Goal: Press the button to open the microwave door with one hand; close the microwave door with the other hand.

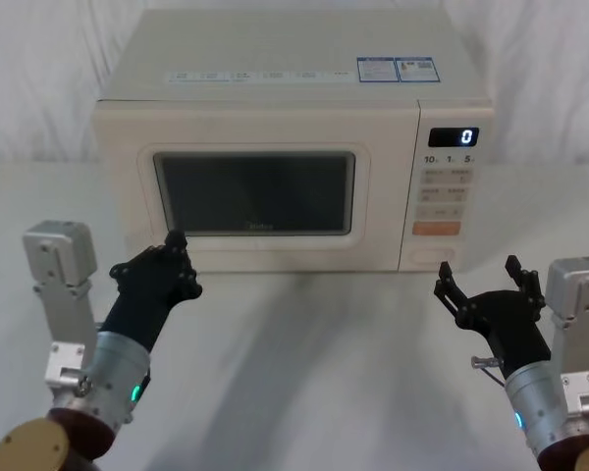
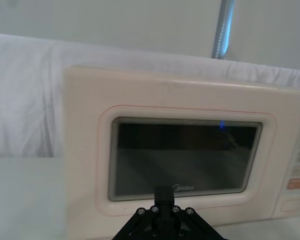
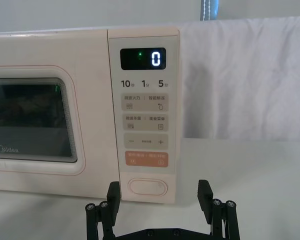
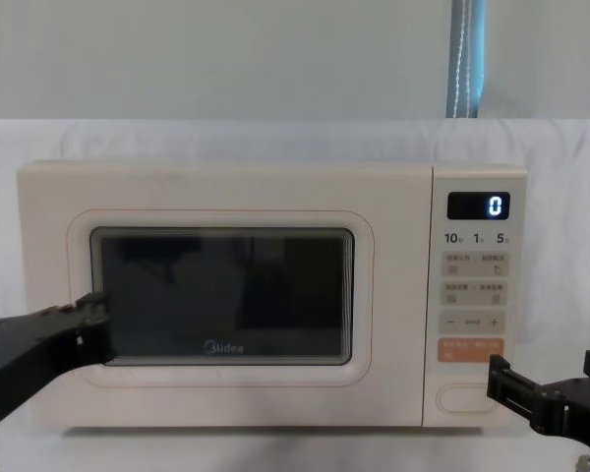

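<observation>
The cream microwave stands at the back of the table with its door [image 1: 255, 191] shut flush; the dark window and Midea logo face me. The wide cream button [image 1: 438, 254] sits at the foot of the control panel, under the orange key [image 1: 436, 228]. My left gripper [image 1: 176, 238] is shut, its tip pointing at the lower left of the door [image 2: 185, 155]; I cannot tell whether it touches. My right gripper [image 1: 477, 272] is open, a short way in front of the button [image 3: 147, 186] and slightly right of it, with nothing between its fingers [image 3: 205, 192].
The display [image 1: 454, 137] reads 0. A white cloth hangs behind the microwave. A stitched fabric edge with a blue strip shows behind the microwave's right side. There is free table in front of the microwave, between my arms.
</observation>
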